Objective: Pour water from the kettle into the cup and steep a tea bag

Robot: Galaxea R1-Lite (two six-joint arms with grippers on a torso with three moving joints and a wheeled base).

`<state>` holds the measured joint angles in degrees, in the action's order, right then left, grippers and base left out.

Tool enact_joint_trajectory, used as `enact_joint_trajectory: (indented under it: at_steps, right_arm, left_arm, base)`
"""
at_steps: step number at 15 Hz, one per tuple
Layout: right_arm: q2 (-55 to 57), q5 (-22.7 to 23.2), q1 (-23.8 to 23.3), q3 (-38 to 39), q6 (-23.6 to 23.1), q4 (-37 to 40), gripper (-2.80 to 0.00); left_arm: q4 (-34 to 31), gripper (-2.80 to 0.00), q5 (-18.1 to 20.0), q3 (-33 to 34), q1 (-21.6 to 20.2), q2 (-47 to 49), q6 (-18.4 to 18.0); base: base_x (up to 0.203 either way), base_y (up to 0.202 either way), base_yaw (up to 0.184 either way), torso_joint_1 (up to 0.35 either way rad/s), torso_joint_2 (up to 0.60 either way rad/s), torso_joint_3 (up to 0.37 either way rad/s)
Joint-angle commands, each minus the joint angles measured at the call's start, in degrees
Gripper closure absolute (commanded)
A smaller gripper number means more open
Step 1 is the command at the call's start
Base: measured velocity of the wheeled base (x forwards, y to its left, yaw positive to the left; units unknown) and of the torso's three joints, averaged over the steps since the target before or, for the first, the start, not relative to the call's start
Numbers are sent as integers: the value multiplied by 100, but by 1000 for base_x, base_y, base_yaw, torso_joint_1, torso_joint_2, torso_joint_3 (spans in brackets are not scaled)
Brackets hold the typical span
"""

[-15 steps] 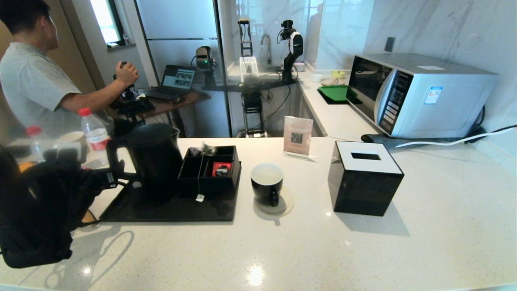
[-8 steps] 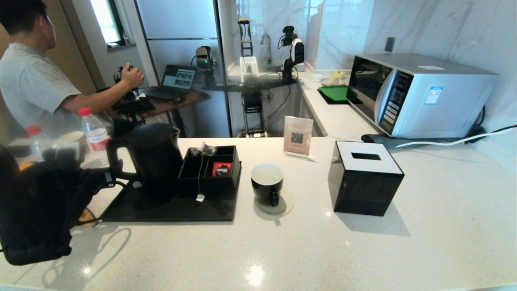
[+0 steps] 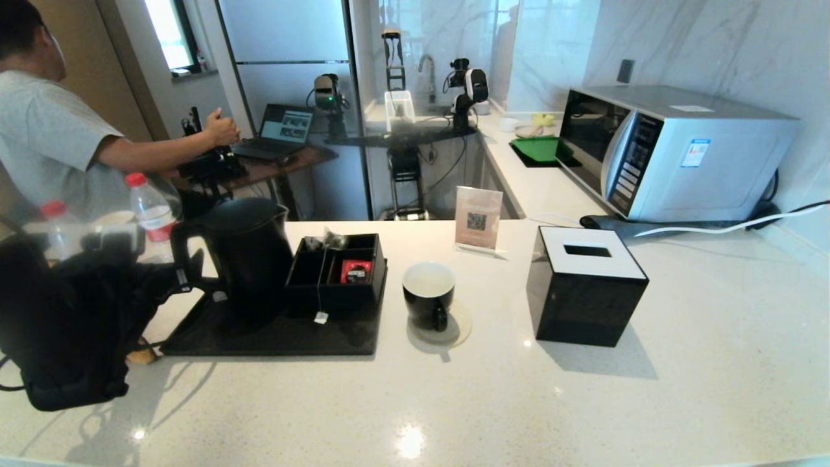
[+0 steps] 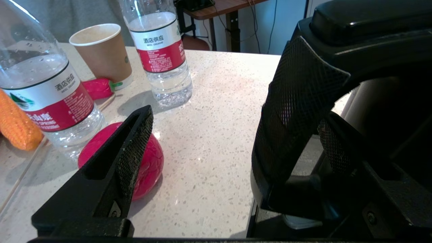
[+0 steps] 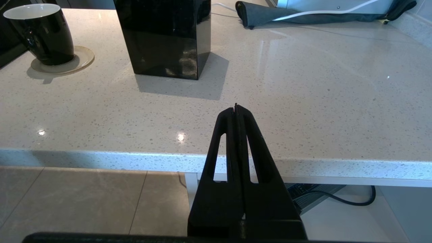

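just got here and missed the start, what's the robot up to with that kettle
The left gripper is open around the handle of the black kettle, which stands on a dark tray; the fingers are not closed on it. The cup sits on a coaster to the tray's right. The tea bag lies in the black organiser, its string and tag hanging over the front. The right gripper is shut and parked off the counter's near edge.
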<state>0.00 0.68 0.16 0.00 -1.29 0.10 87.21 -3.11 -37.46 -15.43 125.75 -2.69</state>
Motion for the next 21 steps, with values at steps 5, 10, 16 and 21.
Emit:
enact_joint_trajectory:
  at_steps: [5, 10, 16, 21]
  right_arm:
    - [0, 2, 2, 0, -3, -1, 0]
    - [0, 2, 2, 0, -3, -1, 0]
    - [0, 2, 2, 0, -3, -1, 0]
    - [0, 2, 2, 0, -3, -1, 0]
  left_arm:
    - [274, -280, 30, -478, 56, 281, -3]
    - [274, -280, 161, -790, 74, 427, -12]
    - [274, -280, 230, -1069, 67, 504, -12]
    - [274, -280, 239, -1145, 78, 460, -12]
  base:
    - [0, 0, 0, 0, 0, 0]
    - [0, 0, 0, 0, 0, 0]
    - [0, 0, 0, 0, 0, 0]
    - [0, 0, 0, 0, 0, 0]
